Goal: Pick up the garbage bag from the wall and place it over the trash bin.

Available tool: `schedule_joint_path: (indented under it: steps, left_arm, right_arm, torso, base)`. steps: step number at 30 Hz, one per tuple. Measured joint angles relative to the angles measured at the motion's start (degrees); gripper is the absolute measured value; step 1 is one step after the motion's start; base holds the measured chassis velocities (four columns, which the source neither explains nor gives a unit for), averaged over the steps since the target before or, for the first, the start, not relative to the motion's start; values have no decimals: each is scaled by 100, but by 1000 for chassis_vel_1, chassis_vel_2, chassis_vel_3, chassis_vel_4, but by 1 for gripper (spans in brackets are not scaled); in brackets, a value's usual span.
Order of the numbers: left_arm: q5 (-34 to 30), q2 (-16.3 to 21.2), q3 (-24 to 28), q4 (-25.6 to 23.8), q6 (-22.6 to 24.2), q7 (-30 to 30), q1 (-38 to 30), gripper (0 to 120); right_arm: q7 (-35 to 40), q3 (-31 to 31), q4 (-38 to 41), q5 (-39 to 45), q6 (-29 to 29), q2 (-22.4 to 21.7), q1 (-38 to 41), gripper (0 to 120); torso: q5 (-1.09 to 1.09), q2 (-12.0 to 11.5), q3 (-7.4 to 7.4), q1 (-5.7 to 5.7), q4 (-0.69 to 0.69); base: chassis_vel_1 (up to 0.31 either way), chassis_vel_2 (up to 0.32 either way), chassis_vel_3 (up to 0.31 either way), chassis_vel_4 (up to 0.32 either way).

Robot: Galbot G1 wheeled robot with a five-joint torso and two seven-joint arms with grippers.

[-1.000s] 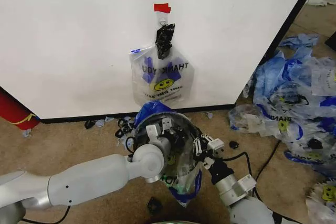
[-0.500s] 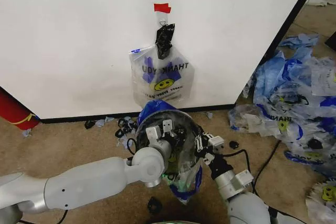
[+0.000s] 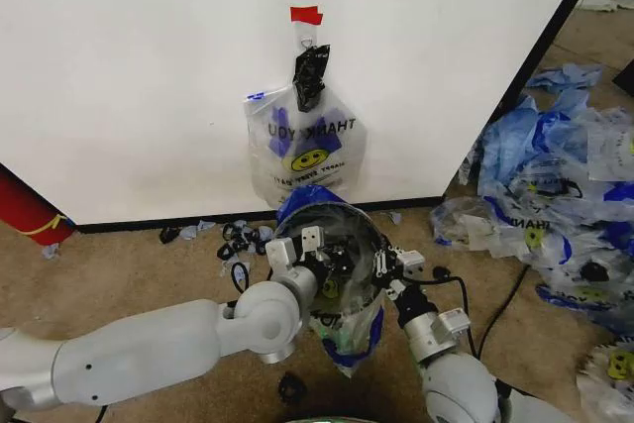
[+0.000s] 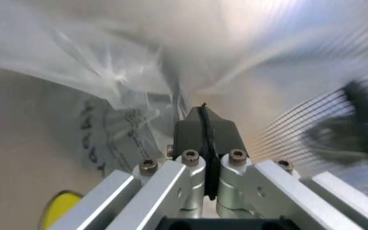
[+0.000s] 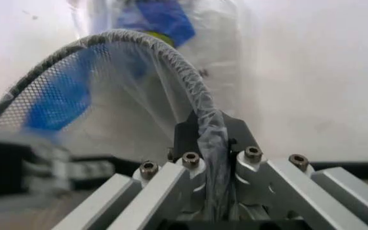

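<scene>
bag is stretched over the bin on the floor just in front of the wall, its clear film and blue handle wrapped around the mesh rim. my left gripper is clenched on the film over the middle of the bin's opening, and my right gripper pinches the film at the right side. another bag hangs on the wall below red tape.

Brown carpet floor; bag pile right, perhaps discarded.
</scene>
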Motion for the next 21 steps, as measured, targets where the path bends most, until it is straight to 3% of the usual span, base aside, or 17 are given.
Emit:
schedule_joint_path:
  steps: [10, 21]
  left_arm:
    - [-280, 747, -389, -765, 81, -7, -164, 0]
    - [-190, 1198, -1473, -1073, 161, 221, 671, 0]
  right_arm:
    - [389, 56, 6, 1039, -214, 248, -13, 0]
    - [324, -189, 8, 2237, -195, 625, 92, 0]
  torso:
    - [0, 0, 0, 0, 0]
    - [-1, 0, 0, 0, 0]
  base:
    - [0, 0, 0, 0]
    - [0, 0, 0, 0]
